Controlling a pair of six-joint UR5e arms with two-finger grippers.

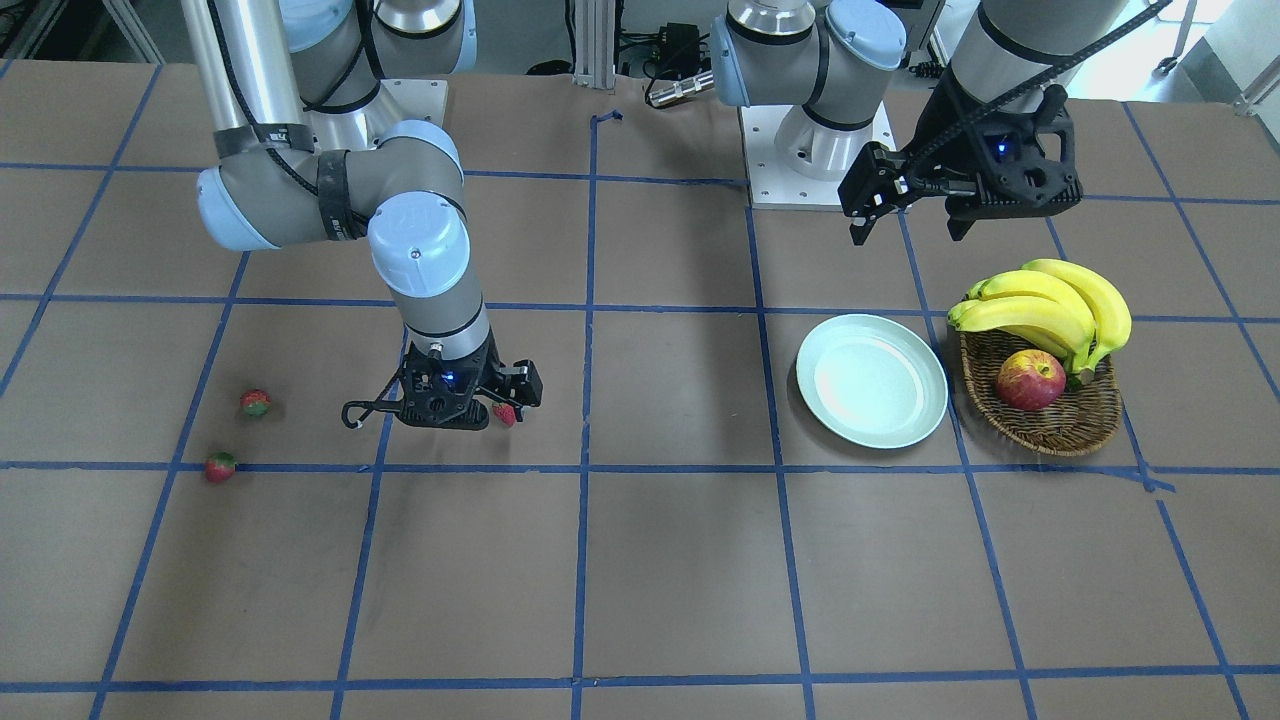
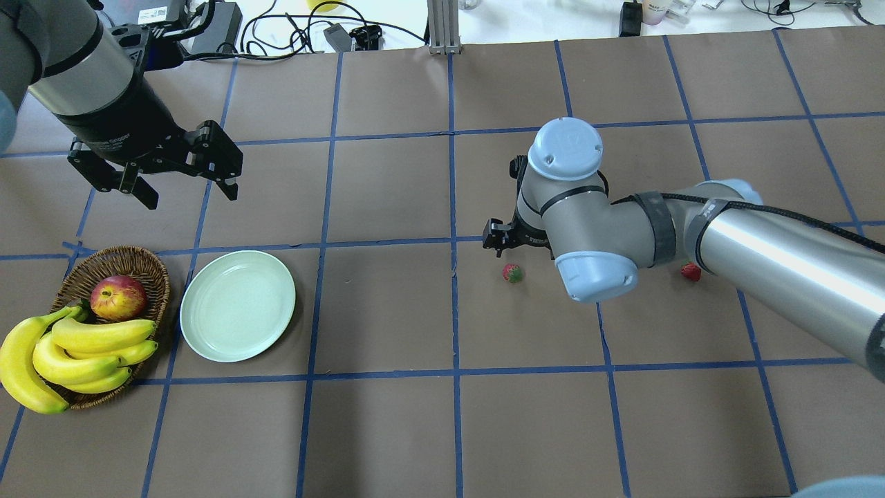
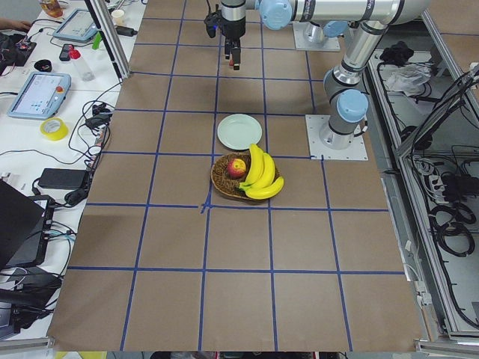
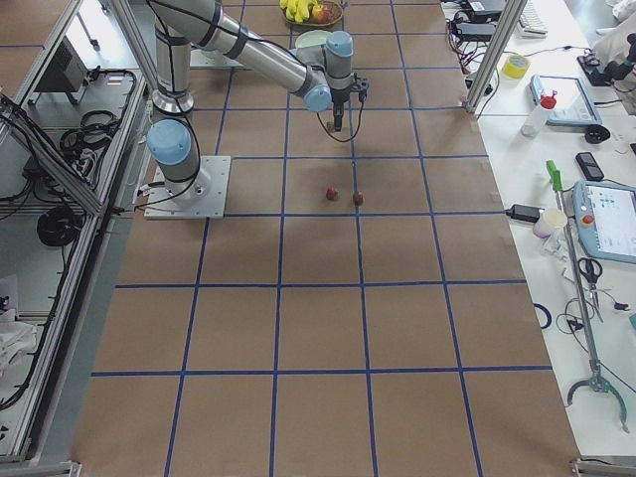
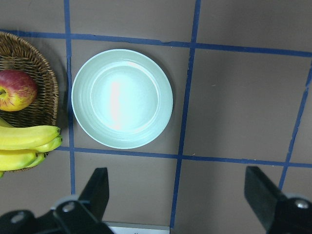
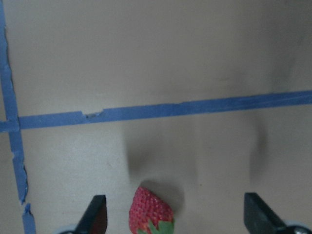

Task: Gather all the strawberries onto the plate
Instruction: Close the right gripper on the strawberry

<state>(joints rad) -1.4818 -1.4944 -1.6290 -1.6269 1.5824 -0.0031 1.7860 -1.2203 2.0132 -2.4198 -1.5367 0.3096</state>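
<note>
Three strawberries on bench. Right hand wide, straddling one. Left hand wide; overhead, plate at its 5 o'clock.

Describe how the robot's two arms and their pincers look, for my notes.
Both arms, right arm and left arm, are silver-grey tubes with pale blue joint caps. A black cable runs along each, strapped with black bands on the right one. The right pincer and left pincer are black, two-fingered, each with a small blue light; the left wrist carries white lettering.
</note>
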